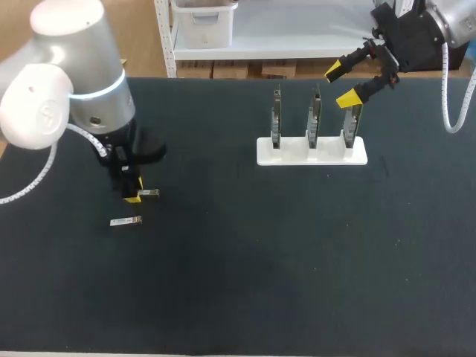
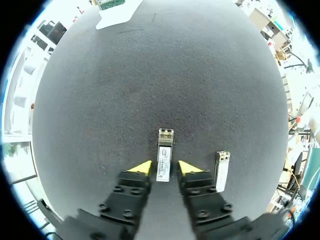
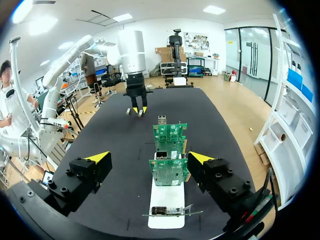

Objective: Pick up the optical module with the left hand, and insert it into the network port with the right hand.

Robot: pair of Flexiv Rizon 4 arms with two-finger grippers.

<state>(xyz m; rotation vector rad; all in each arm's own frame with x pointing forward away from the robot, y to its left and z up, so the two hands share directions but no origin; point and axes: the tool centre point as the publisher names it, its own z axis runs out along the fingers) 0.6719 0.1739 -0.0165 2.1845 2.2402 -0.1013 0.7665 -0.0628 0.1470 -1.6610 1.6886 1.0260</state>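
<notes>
Optical module [image 2: 164, 156] sits between the spread left pincer [image 2: 165, 167], seemingly untouched; off-centre closing could skew it; right pincer [image 1: 341, 85] spread.

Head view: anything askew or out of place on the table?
Nothing stands out. Three boards stand upright in the white stand. One optical module lies flat between the left gripper's open fingers, and a second module lies beside it.
</notes>
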